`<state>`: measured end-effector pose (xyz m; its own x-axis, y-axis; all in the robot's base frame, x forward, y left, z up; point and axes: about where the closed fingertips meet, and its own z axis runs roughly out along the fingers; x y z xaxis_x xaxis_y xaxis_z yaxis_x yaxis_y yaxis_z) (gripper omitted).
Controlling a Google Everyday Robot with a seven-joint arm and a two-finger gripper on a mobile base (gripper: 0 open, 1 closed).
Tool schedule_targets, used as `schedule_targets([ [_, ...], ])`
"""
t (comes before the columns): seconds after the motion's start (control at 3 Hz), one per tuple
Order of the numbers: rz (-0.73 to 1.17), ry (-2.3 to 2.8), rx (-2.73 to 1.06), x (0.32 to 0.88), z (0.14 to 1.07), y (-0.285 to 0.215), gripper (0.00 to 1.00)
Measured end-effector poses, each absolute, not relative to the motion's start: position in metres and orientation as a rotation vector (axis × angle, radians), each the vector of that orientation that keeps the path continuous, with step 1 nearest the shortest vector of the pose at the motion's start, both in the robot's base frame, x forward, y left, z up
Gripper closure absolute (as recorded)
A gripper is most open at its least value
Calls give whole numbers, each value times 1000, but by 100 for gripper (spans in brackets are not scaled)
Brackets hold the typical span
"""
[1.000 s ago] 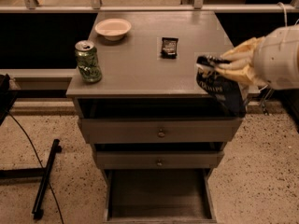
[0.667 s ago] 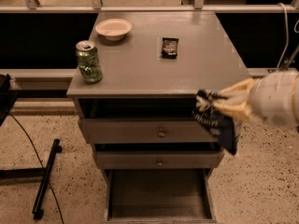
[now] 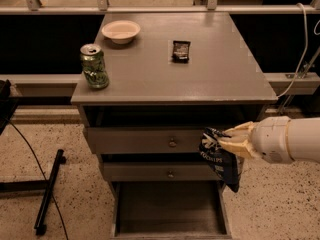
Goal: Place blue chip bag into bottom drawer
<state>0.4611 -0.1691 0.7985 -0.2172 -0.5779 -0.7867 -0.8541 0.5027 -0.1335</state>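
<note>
My gripper [image 3: 225,140] comes in from the right and is shut on the top of the blue chip bag [image 3: 220,159], a crumpled dark blue foil bag with white print. The bag hangs in front of the two upper drawer fronts, at the cabinet's right side. The bottom drawer [image 3: 170,229] is pulled out below, a wide plain grey tray, with the bag above its right rear corner.
On the cabinet top [image 3: 210,79] stand a green can [image 3: 94,66] at the left front, a pale bowl [image 3: 121,31] at the back, and a small dark packet [image 3: 181,50]. Two shallow drawers with brass knobs [image 3: 172,143] are shut. A black stand leg [image 3: 49,194] lies on the floor at left.
My gripper has carried the blue chip bag down from the cabinet top's right edge to drawer-front height and slightly left, over the open bottom drawer.
</note>
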Motion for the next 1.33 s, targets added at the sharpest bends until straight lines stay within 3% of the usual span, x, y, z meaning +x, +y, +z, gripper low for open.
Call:
schedule_targets([
  [0.67,706,1770,-1034,457,739,-148,100],
  [1.33,838,1570,-863,452,635,-106,100],
])
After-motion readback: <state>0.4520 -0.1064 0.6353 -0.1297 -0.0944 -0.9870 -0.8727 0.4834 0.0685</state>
